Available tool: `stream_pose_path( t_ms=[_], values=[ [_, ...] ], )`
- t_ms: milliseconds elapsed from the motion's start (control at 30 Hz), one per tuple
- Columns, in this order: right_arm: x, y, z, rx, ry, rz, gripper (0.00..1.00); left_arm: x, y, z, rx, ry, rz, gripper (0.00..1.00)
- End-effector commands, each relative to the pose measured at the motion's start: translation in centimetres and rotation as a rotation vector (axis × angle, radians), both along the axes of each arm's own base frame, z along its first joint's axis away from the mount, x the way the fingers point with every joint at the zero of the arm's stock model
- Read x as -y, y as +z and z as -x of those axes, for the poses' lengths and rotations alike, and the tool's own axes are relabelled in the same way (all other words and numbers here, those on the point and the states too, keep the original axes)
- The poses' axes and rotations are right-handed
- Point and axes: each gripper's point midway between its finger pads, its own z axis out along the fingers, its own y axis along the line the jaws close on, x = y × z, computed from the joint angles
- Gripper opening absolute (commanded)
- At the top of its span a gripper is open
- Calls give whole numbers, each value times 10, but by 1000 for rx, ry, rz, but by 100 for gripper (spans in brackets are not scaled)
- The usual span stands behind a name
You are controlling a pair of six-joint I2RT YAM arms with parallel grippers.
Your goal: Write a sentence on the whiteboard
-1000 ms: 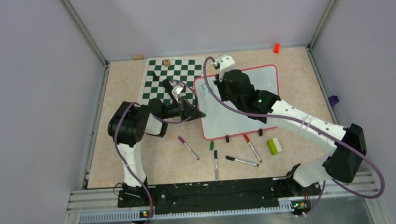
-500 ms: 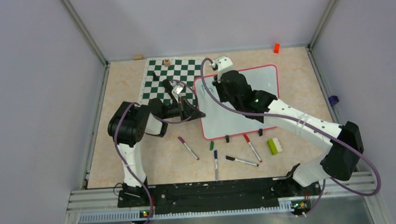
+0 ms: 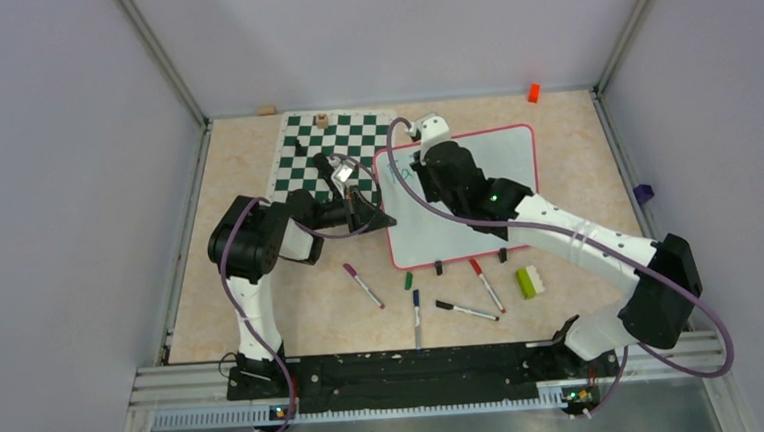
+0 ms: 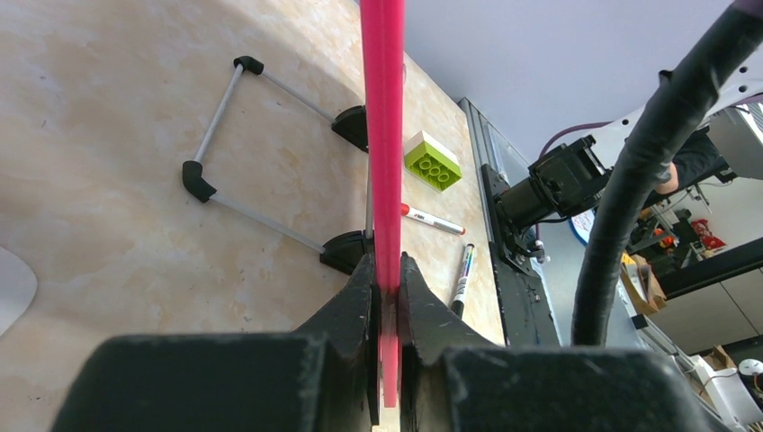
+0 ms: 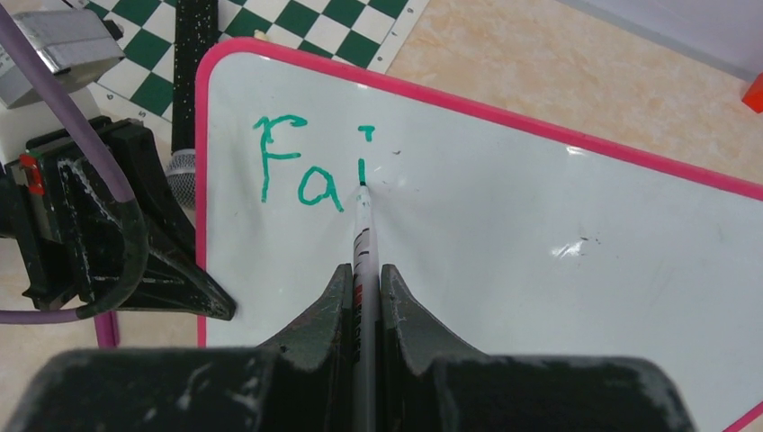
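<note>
The whiteboard (image 3: 459,233) stands tilted mid-table, its pink frame (image 4: 382,135) seen edge-on in the left wrist view. My left gripper (image 3: 380,217) (image 4: 387,266) is shut on that frame at the board's left edge. My right gripper (image 3: 423,169) (image 5: 364,270) is shut on a white marker (image 5: 363,236). The marker's tip touches the board at the foot of the letter "i". The sentence (image 5: 310,171) reads "Fai" in teal-green, near the top left corner of the whiteboard (image 5: 558,207).
A green-and-white chess mat (image 3: 329,144) with a few pieces lies behind the left gripper. Loose markers (image 3: 363,285) (image 3: 416,314) (image 3: 467,311) (image 3: 486,285), a green cap (image 3: 408,281) and a lime brick (image 3: 529,282) lie in front of the board. An orange block (image 3: 533,93) sits far back.
The right wrist has shifted slightly toward the near side over the board's top left corner, marker in its grip. The left arm has not moved.
</note>
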Motion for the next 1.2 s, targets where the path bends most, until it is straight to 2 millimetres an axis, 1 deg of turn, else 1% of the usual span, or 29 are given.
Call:
stream_pose_path(
  t_ms=[0, 200, 300, 400, 600, 700, 800, 1033, 1167],
  values=[
    [14, -3, 7, -12, -30, -13, 0, 4, 19, 14, 160, -67, 27, 0],
    [17, -9, 14, -31, -23, -29, 0, 4, 19, 14, 160, -68, 27, 0],
    [17, -7, 15, -29, -23, -32, 0, 4, 18, 14, 158, -68, 26, 0],
    [16, 2, 14, -16, -20, -44, 0, 4, 19, 14, 159, -66, 27, 0],
    [15, 30, 12, 36, -13, -84, 0, 4, 19, 14, 160, -66, 27, 0],
    [15, 40, 10, 57, -14, -93, 0, 4, 18, 14, 158, -66, 26, 0],
    [15, 45, 7, 65, -16, -97, 0, 4, 18, 14, 157, -67, 26, 0],
    [15, 46, -1, 68, -25, -92, 0, 4, 18, 14, 158, -67, 26, 0],
    [17, 39, -5, 61, -33, -80, 0, 4, 18, 14, 158, -67, 26, 0]
  ],
)
